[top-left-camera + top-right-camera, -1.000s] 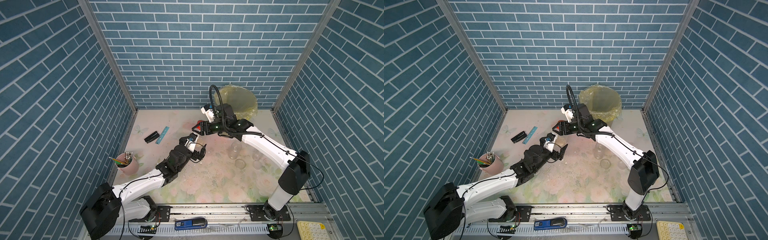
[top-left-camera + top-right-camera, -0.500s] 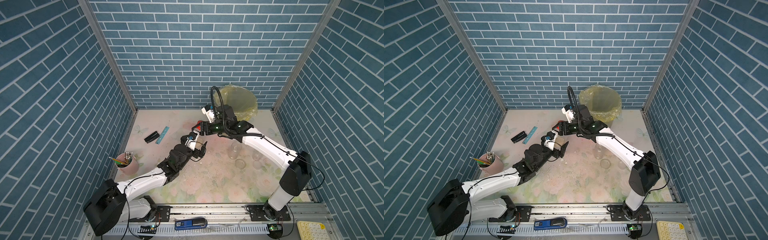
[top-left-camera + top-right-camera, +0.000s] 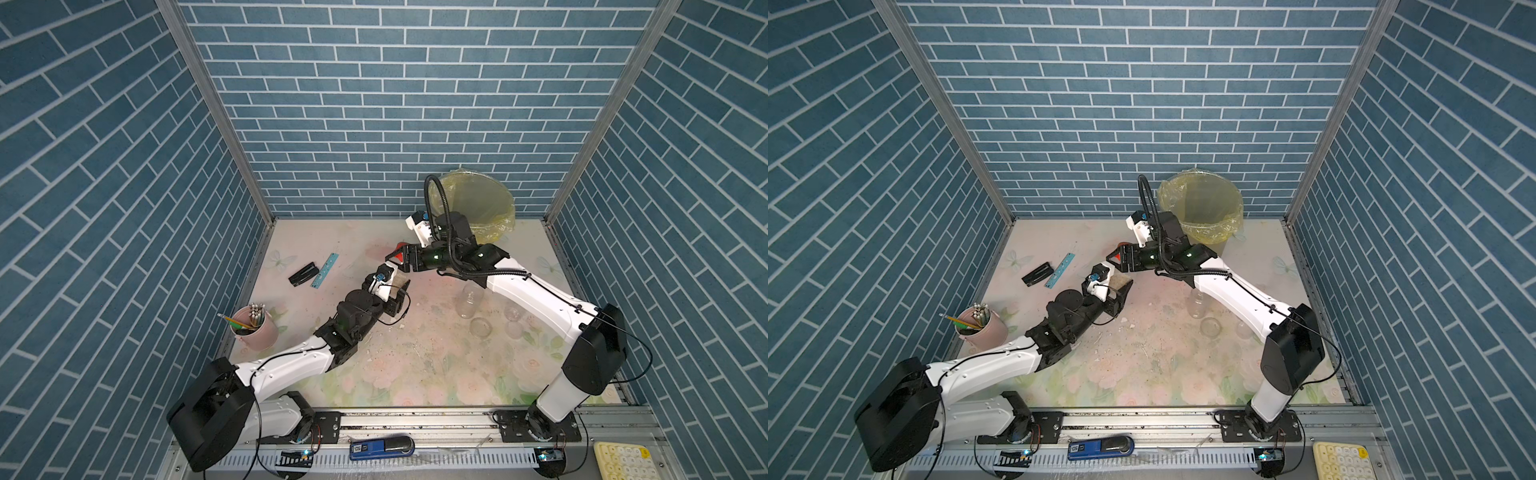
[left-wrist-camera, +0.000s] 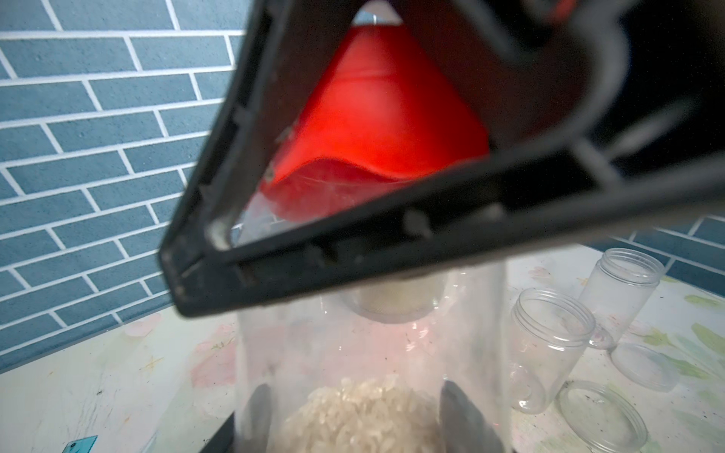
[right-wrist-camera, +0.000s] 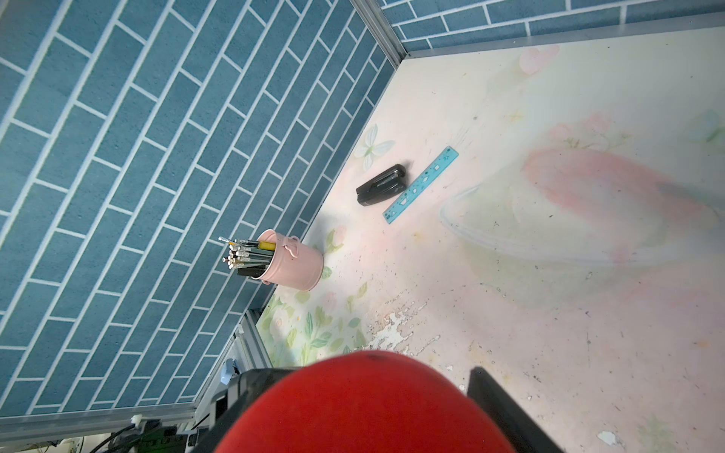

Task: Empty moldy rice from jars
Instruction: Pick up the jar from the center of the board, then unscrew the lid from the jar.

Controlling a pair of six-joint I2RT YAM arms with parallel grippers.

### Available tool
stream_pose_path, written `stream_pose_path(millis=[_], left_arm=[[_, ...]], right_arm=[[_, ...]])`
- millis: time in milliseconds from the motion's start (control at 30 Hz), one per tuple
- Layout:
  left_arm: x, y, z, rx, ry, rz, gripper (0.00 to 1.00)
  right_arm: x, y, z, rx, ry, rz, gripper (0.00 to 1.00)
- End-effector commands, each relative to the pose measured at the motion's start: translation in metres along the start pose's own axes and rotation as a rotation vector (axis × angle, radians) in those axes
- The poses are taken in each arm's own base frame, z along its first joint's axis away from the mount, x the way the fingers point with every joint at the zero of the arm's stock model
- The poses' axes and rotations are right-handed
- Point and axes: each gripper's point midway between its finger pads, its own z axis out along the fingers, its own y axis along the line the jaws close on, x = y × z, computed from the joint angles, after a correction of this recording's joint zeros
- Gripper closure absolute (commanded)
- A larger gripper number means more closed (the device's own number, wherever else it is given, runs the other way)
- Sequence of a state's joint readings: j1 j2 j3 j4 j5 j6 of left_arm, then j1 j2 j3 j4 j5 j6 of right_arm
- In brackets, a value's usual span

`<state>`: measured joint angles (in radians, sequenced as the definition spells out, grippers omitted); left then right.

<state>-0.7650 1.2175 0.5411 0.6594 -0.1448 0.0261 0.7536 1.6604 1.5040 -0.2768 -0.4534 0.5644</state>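
Left wrist view is half blocked by one blurred black finger of the right gripper, which crosses just above the left gripper. Between the left gripper's fingers stands a clear jar. The moldy rice lies in the end of the jar nearest that gripper. Those fingers show only as dark shapes through the jar wall, one on each side. Whether they press on the wall I cannot tell.

The red cap sits at the jar's far end, beyond the black finger. That finger hides the joint, so I cannot make out whether the cap is on the jar or off it. In the right wrist view the cap fills the space between the right gripper's two fingers, which are clamped on it, and it covers the jar completely. In both top views the jar is only a small beige patch between the two grippers.

Off to one side of the left gripper, apart from it, stand an empty jar and a second empty jar, both open. Two clear lids lie flat beside them. Behind the right gripper is a bin with a yellow bag, its near rim covered by the arm.
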Motion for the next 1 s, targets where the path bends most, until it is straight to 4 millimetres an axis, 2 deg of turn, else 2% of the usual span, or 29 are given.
stream_pose_path(millis=[0,67,300,433,533,633,767,967], left_arm=[[-0.001,0.001,0.000,0.003,-0.009,0.005,0.51],[-0.001,0.001,-0.002,0.002,-0.006,0.014,0.54],[0.006,0.004,-0.013,0.002,0.017,0.064,0.57],[0.007,0.011,-0.022,-0.032,0.029,0.116,0.58],[0.004,0.019,-0.029,-0.075,0.023,0.180,0.58],[0.003,0.023,-0.030,-0.101,0.029,0.269,0.59],[0.003,0.023,-0.023,-0.146,0.055,0.383,0.58],[0.004,0.017,-0.013,-0.153,0.052,0.448,0.55]], right_arm=[[-0.019,0.027,-0.023,-0.050,-0.068,0.000,0.18],[-0.022,0.028,-0.029,-0.040,-0.084,0.001,0.03],[-0.050,0.016,-0.074,0.033,-0.208,0.051,0.01],[-0.056,0.012,-0.098,0.033,-0.191,0.134,0.01],[-0.045,0.001,-0.109,0.022,-0.051,0.286,0.01],[-0.028,0.007,-0.110,-0.089,0.104,0.416,0.02],[-0.003,0.005,-0.107,-0.084,0.242,0.487,0.05],[0.012,-0.003,-0.102,-0.048,0.314,0.537,0.11]])
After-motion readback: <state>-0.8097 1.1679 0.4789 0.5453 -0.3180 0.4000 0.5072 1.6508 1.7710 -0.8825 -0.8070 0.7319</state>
